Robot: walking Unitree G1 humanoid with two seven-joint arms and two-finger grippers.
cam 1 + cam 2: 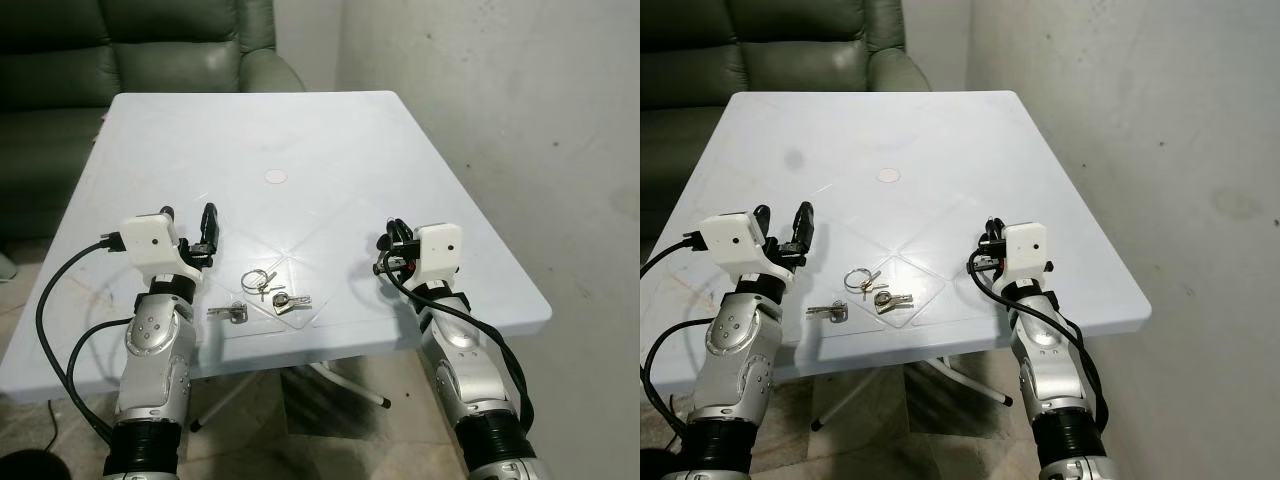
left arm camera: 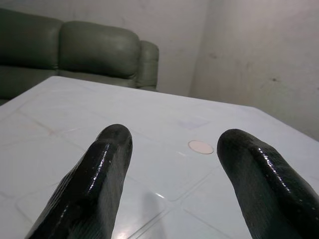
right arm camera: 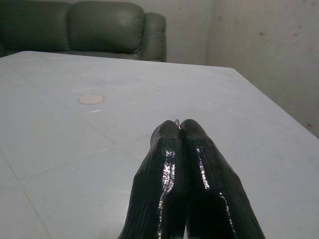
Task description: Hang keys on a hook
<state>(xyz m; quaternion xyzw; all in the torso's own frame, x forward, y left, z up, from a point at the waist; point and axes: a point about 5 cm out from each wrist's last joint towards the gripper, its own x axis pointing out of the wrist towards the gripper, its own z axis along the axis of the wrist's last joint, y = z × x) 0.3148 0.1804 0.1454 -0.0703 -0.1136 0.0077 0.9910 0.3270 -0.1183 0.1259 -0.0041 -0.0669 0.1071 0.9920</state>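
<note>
While the keys lie on the table, left claw spread, right claw pressed together.

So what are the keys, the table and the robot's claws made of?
The keys look like metal: silvery and a bit shiny, on a thin wire ring. The table seems to be white plastic, smooth with moulded lines and soft reflections. The left claw has glossy black fingers, probably rubber or plastic, judging by their fine bumpy texture. The right claw looks the same.

The white table is viewed from above by both head cameras. It is skimmed low by each wrist camera, toward the green sofa.
</note>
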